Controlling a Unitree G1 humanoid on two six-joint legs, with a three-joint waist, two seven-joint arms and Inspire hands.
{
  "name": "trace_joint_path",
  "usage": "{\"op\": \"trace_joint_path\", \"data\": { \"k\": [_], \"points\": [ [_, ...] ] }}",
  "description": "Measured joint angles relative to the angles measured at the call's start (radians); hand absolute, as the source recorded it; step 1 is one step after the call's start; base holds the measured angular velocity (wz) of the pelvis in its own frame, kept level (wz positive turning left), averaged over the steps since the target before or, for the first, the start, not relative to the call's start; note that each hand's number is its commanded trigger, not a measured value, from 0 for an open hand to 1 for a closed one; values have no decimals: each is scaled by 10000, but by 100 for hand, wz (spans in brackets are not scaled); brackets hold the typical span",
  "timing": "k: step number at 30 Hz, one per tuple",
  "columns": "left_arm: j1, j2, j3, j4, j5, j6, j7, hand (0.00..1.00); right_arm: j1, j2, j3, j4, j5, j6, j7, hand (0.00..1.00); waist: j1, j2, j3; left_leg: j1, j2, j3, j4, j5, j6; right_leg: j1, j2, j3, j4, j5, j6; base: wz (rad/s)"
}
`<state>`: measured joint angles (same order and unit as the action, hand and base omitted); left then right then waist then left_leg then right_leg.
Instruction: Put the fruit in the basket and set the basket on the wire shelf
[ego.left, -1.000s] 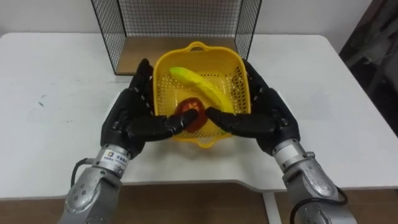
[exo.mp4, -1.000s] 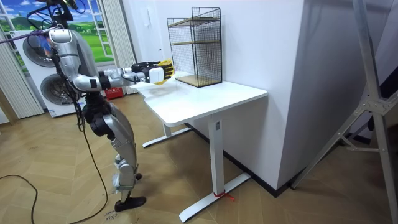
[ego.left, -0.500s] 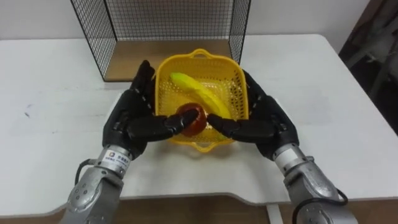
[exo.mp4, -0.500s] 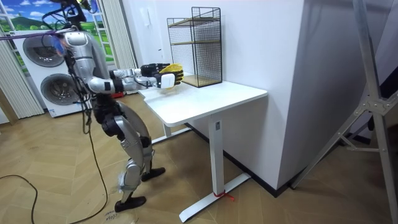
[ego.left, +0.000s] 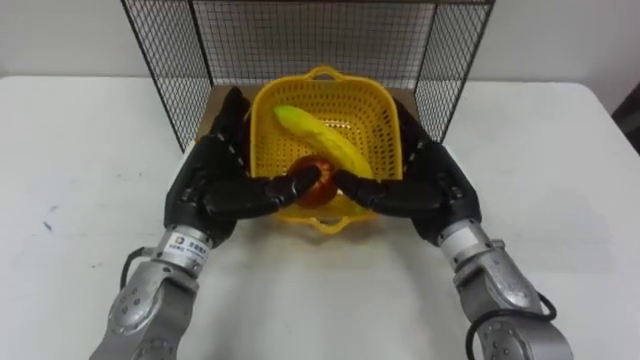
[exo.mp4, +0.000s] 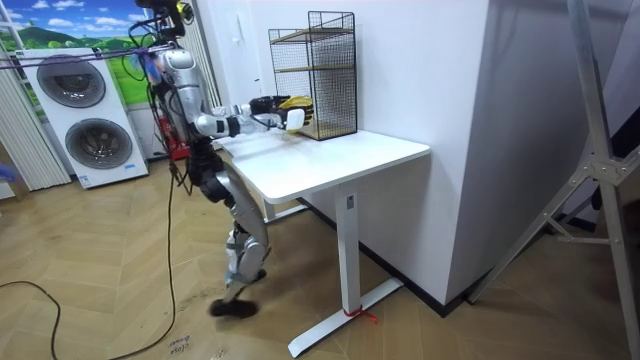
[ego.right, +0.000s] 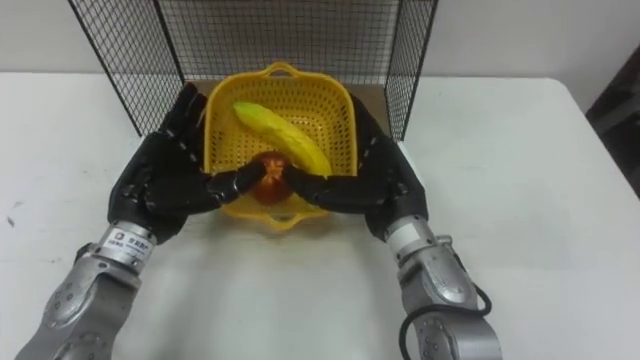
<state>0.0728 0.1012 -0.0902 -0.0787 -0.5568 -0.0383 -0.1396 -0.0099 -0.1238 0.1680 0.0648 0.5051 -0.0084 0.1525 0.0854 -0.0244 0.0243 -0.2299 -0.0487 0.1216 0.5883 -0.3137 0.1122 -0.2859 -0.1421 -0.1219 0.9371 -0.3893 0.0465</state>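
Basket (ego.left: 345, 105) holding banana (ego.left: 320, 138) and apple (ego.left: 310, 186), at wire shelf (ego.left: 300, 40) front, gripped between left robot hand (ego.left: 205, 185) and right robot hand (ego.left: 430, 185), thumbs over rim.

**A:** ok, ignoring the actual job, what else is in that room?

**B:** a white table (exo.mp4: 330, 160) on a wood floor (exo.mp4: 120, 300). Two washing machines (exo.mp4: 92, 140), one above the other, sit off at its 9 o'clock. A metal stand (exo.mp4: 600, 150) is way out at 3 o'clock.
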Motion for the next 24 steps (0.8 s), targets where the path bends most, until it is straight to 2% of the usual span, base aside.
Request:
{"op": "trace_joint_path", "data": {
  "k": [1,2,3,4,7,11,16,24],
  "points": [
    [-8,16,0,0,2,-20,50,0,5,4,38,67,2,0,-1,0,-53,-1,-3,167,-10,-65,-88,-5,-4,2,151,-33,-1351,15,-45,16],
    [-8,31,-8,-1,2,-20,51,0,5,-1,70,73,-3,2,-3,0,-95,0,-5,212,-16,-87,-96,-18,-21,22,236,-32,-2047,81,-111,27],
    [-30,82,-16,7,9,-9,51,0,-21,-3,87,72,-33,2,-4,0,-220,10,-5,286,-18,-134,-105,-117,-77,40,328,-108,-2920,858,-378,40],
    [-41,112,-18,23,12,38,57,0,19,-5,86,78,-65,5,-15,0,-309,93,-54,371,58,-263,-162,-170,-144,209,409,-236,-3147,1006,-561,35],
    [-290,150,-29,14,13,47,110,0,-241,-84,66,76,2,6,-18,0,-268,119,-39,321,235,-428,-453,-86,-324,356,621,-457,-3663,1284,-757,9],
    [-267,91,-38,16,177,52,123,0,-243,-176,37,75,-52,8,31,0,-247,151,-48,690,353,-419,-973,91,-437,789,818,-448,-4292,1528,-829,-5],
    [-269,70,-46,15,272,41,123,0,-246,-230,16,-82,-82,-26,52,0,-254,234,-120,892,367,-421,-1595,458,-524,955,881,-536,-4886,1772,-895,0],
    [-273,125,-93,-94,222,37,417,0,-293,-282,82,-239,-310,-32,-35,0,-214,203,-131,1036,360,-391,-1960,667,-638,925,904,-492,-4919,1791,-985,-1]
  ]
}}
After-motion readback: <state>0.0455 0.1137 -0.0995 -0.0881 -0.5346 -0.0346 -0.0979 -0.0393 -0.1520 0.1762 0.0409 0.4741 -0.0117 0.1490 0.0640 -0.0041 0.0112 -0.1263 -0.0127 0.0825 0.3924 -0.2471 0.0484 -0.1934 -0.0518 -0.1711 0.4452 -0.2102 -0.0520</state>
